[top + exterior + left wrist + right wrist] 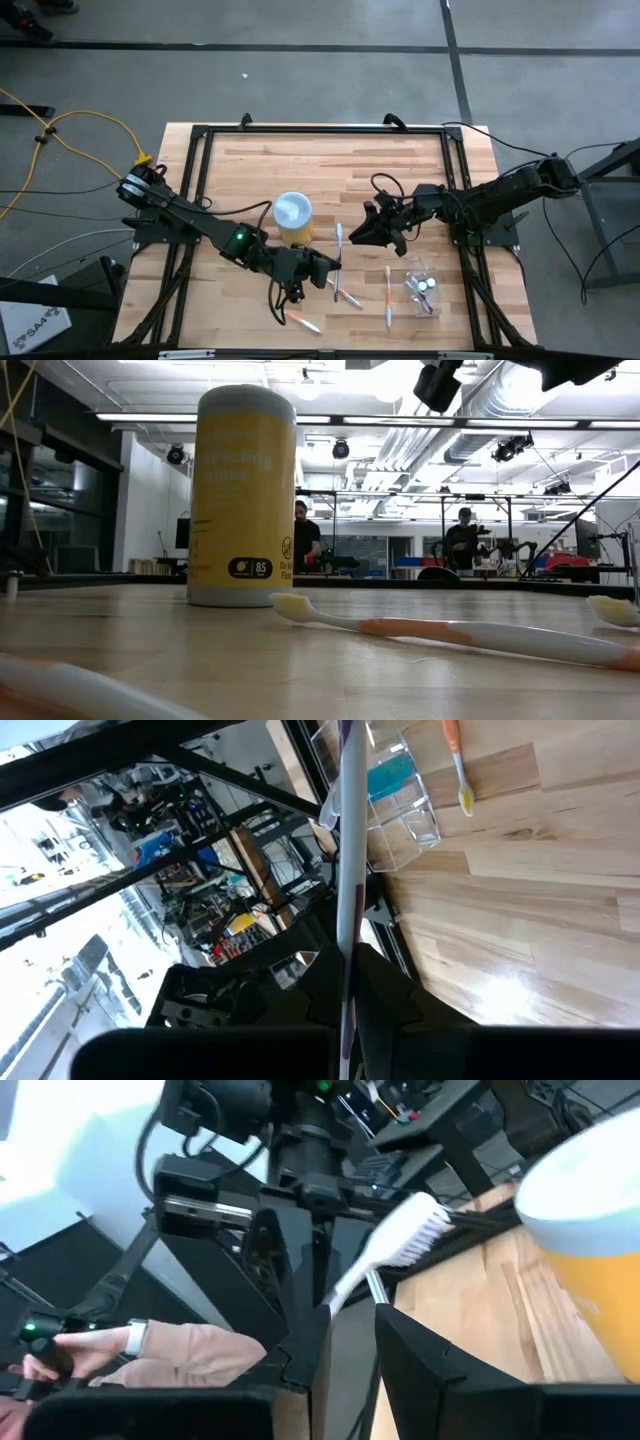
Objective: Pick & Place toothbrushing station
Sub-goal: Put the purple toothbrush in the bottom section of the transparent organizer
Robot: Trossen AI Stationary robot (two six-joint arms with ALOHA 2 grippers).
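One toothbrush (339, 247) level — bristles down

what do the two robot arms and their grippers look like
Both arms are matte black and jointed, with loose black cables looping along them. The left arm shows a small green light by its wrist. The left gripper and right gripper have dark, flat, angular fingers.

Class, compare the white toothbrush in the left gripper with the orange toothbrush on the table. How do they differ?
The white toothbrush is clamped in the left gripper, right gripper close by; the orange toothbrush lies flat on the table, untouched. The white toothbrush's handle is pale; the orange toothbrush's is orange and white. Both are thin, with pale bristles.
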